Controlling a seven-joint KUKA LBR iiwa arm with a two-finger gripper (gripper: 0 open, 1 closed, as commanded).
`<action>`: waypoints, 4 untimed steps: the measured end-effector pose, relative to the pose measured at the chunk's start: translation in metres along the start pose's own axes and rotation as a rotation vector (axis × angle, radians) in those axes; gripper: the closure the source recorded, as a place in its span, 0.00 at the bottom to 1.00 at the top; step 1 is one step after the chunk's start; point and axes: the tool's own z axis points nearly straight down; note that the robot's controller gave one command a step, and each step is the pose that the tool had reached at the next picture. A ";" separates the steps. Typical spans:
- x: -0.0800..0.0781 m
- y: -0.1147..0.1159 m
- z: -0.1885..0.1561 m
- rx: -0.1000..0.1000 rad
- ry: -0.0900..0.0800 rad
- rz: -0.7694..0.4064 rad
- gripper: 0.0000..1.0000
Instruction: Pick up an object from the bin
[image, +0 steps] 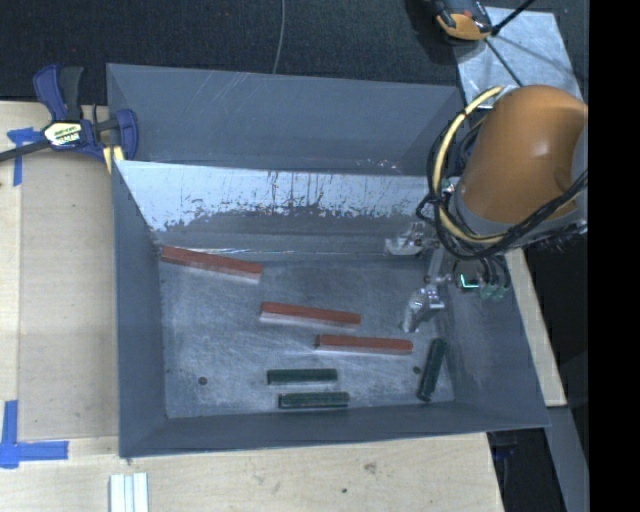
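Note:
My gripper hangs at the right side of the bin, just above the floor, open with nothing between its fingers. One metal fingertip points toward the back wall, the other fingertip toward the front. Just below the front fingertip lies a flat reddish-brown bar. A dark green bar lies tilted near the right wall, a little in front of the gripper. A second reddish-brown bar lies to the gripper's left, mid-bin.
A third reddish-brown bar lies at the back left. Two dark green bars lie side by side near the front wall. The arm's orange dome and cables hang over the right rim.

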 end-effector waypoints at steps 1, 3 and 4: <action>-0.002 0.000 -0.004 0.000 -0.008 -0.001 0.00; 0.000 -0.005 0.061 0.000 -0.011 0.017 0.00; -0.024 -0.001 0.034 0.000 0.001 -0.090 0.00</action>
